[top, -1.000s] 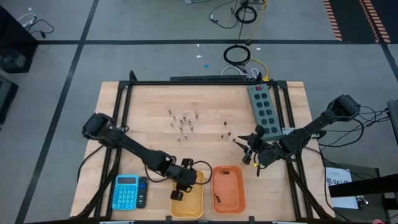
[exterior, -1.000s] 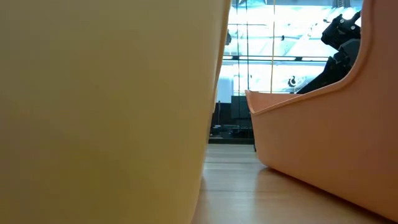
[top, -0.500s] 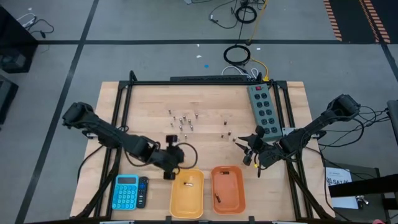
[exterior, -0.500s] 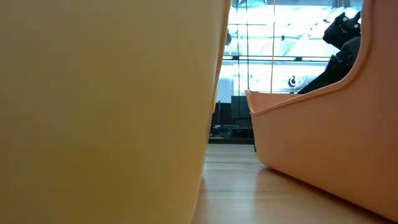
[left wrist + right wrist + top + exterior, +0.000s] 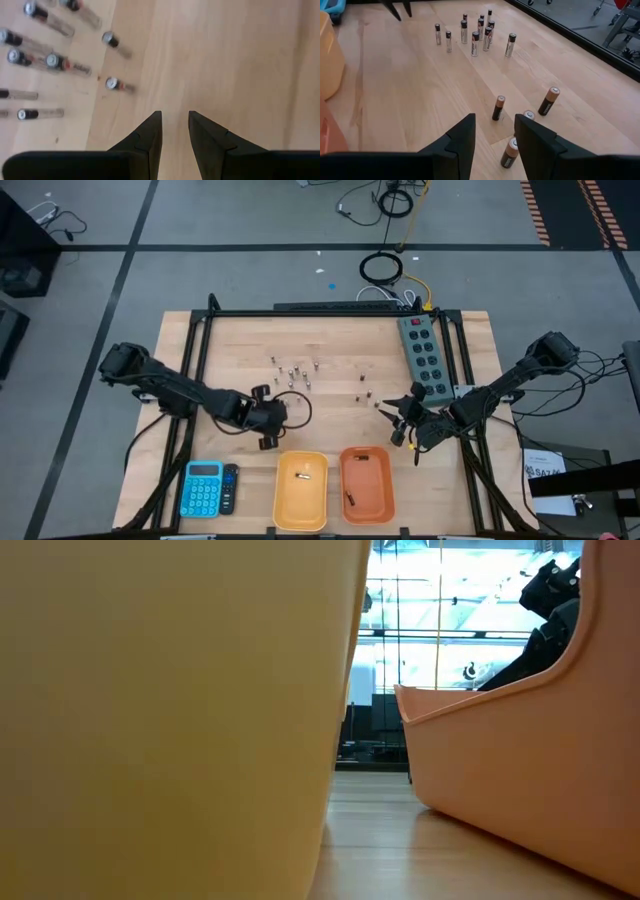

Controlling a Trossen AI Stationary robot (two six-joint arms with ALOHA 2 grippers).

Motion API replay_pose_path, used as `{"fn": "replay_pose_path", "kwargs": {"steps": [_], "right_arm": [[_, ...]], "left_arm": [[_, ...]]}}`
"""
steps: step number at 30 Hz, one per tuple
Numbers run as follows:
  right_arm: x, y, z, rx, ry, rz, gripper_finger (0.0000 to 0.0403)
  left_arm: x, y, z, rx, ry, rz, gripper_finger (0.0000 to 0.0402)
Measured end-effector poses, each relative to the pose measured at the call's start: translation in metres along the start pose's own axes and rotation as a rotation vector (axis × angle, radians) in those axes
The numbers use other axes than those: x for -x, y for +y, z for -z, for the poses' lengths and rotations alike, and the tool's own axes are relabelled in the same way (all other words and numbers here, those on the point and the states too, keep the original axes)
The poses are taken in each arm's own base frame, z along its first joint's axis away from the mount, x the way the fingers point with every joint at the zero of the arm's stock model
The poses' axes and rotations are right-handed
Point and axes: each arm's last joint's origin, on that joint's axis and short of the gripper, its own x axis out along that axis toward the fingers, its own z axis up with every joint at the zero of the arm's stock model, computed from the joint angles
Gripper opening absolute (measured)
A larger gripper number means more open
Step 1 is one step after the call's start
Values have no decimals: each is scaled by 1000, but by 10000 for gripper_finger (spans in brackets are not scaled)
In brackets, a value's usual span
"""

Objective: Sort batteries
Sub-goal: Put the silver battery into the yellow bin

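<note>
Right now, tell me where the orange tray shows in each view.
High view: the orange tray sits at the table's near edge, right of centre.
Low view: its wall fills the picture's right side.
Left wrist view: not in it.
Right wrist view: a sliver at the picture's edge.
Shared landmark: the yellow tray right beside it.

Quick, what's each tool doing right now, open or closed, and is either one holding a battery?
Left tool: open, empty, over bare table near the silver batteries.
Right tool: open, empty, by the dark batteries.

yellow bin fills left half of low view, blocking part of table
</note>
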Motion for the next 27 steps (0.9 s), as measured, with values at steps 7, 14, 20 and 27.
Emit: {"fn": "replay_pose_path", "kwargs": {"steps": [7, 14, 20, 27], "right_arm": [[0, 0, 0, 1, -2, 2, 128], [0, 0, 0, 0, -2, 2, 128], [0, 0, 0, 2, -2, 2, 128], [0, 0, 0, 3, -2, 3, 128]], "left_arm": [[-15, 15, 5, 86, -7, 6, 113], [-26, 27, 11, 136, -15, 9, 153], [-28, 35, 9, 156, -16, -6, 165], [-30, 43, 6, 171, -32, -28, 165]]}}
